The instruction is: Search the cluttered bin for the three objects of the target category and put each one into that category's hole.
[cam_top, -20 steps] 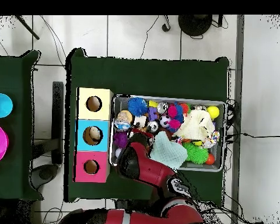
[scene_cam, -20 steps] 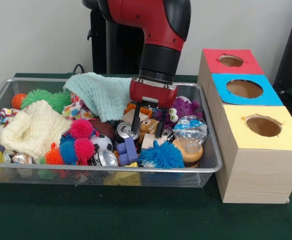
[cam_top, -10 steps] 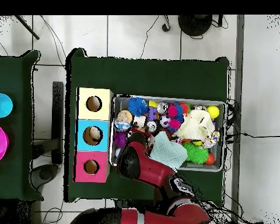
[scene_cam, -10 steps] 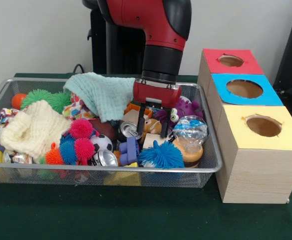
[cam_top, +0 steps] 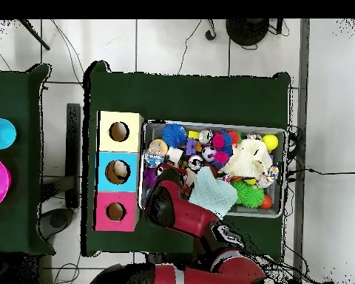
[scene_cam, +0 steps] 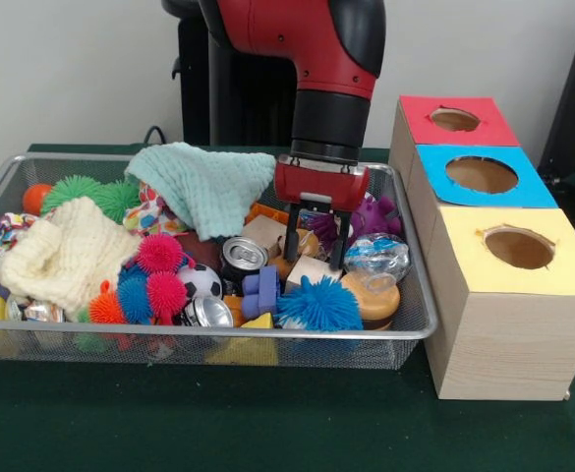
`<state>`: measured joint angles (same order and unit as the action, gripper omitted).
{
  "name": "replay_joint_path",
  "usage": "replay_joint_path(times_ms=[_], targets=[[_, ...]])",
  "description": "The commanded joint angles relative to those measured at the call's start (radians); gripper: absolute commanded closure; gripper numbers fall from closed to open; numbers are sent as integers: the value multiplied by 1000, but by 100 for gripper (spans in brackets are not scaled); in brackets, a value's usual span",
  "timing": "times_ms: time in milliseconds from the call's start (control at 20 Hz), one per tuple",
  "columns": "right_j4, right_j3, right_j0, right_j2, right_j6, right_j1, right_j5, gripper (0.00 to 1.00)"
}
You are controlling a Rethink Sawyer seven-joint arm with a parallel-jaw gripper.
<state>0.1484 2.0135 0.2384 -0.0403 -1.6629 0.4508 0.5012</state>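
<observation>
My gripper hangs open in the right part of the wire basket, its fingers low among the clutter. A small brown wooden toy shows between them; I cannot tell whether they touch it. A pale wooden block lies just below, and a soda can stands to the left. A purple toy and a clear plastic ball lie to the right. In the overhead view the arm hides the gripper.
Red, blue and yellow topped boxes with holes stand right of the basket. A teal cloth, a cream cloth, spiky balls, a toy burger and a second can crowd the basket.
The gripper has shifted right in the front view, toward the boxes, and stayed low. The soda can now shows fully to its left.
</observation>
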Motion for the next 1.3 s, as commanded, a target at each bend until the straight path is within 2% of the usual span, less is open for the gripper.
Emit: replay_joint_path(times_ms=[50, 350, 650, 800, 1000, 1300], targets=[[37, 33, -21, -72, -186, -56, -224, 0], [54, 24, -42, -31, -175, -57, -226, 0], [79, 45, -71, 15, -166, -24, -245, 0], [83, 56, -92, 47, -162, -5, -246, 0], [98, 61, -153, 131, -151, 22, -239, 0], [75, 37, -178, 183, -149, 22, -235, 0]])
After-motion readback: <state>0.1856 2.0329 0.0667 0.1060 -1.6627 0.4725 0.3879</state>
